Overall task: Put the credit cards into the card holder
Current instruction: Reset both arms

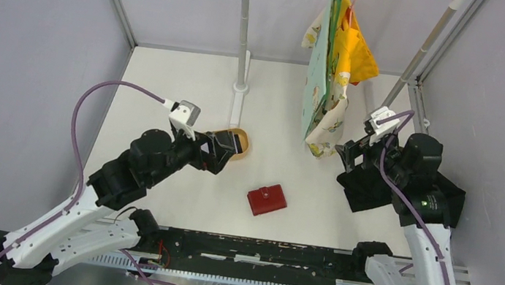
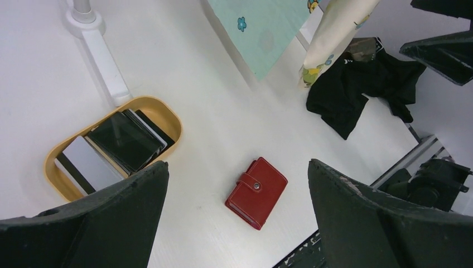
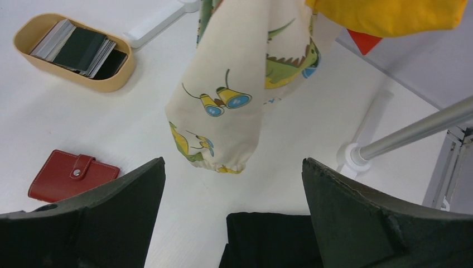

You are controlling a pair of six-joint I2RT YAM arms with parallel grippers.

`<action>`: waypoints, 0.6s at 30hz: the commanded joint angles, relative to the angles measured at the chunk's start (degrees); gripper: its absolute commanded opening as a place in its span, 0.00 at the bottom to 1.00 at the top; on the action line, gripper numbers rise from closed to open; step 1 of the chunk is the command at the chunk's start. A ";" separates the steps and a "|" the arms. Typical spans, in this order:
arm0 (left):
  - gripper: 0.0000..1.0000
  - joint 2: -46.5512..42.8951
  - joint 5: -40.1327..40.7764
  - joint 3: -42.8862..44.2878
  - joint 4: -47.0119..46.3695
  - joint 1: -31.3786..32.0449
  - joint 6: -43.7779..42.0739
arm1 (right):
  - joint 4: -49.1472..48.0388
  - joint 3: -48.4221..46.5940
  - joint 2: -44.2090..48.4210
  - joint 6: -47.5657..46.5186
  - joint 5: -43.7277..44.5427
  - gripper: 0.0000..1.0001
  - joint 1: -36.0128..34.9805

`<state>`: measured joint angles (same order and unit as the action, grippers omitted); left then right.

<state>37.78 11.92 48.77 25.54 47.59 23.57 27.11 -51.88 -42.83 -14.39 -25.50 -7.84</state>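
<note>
Cards (image 2: 120,142) wait in the tray (image 2: 176,124), wallet (image 2: 256,191) lies closed; left gripper (image 2: 237,167) and right gripper (image 3: 233,162) stand released, empty. Next, I think: unsnap wallet.

Bare desk (image 1: 190,90) surrounds the closed red card holder (image 1: 266,200) on every side, open from above. The tan tray (image 2: 174,120) sits just beside the pole stand's base (image 2: 106,61). Hanging cloths (image 1: 327,86) dangle directly ahead of the right gripper (image 3: 232,162); a black cloth (image 2: 346,100) lies nearby.
</note>
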 commanded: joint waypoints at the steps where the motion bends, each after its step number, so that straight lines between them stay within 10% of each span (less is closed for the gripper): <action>1: 1.00 1.32 -2.51 -0.42 -7.77 -0.04 -6.15 | -1.09 -0.57 0.42 0.47 -5.75 0.98 4.71; 18: 1.00 5.32 5.24 -4.07 -14.83 -0.04 -5.72 | -3.16 0.09 1.70 2.48 -9.13 0.98 13.20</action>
<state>43.07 16.45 46.28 16.10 47.59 17.12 26.57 -50.94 -41.82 -12.80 -33.87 5.06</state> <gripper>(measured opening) 0.994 0.979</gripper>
